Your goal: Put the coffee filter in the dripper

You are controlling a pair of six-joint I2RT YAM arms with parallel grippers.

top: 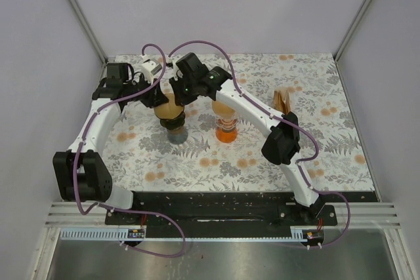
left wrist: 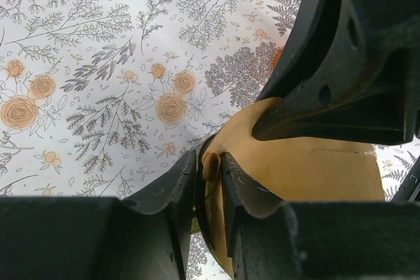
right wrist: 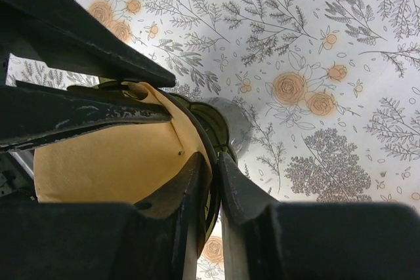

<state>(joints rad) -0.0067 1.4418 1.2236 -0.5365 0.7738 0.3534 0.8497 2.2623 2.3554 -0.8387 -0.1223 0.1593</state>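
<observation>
Base plate, floral tablecloth, filter in dripper, pale walls

The surface is covered by a cloth printed with grey ferns and orange roses. Near its middle stands an orange see-through vessel with a paler top, partly hidden. Well apart from it, toward the far right, a tan paper bundle stands upright. Plain white walls close in three sides, with metal posts at the far corners. A black plate runs along the near edge.
</observation>
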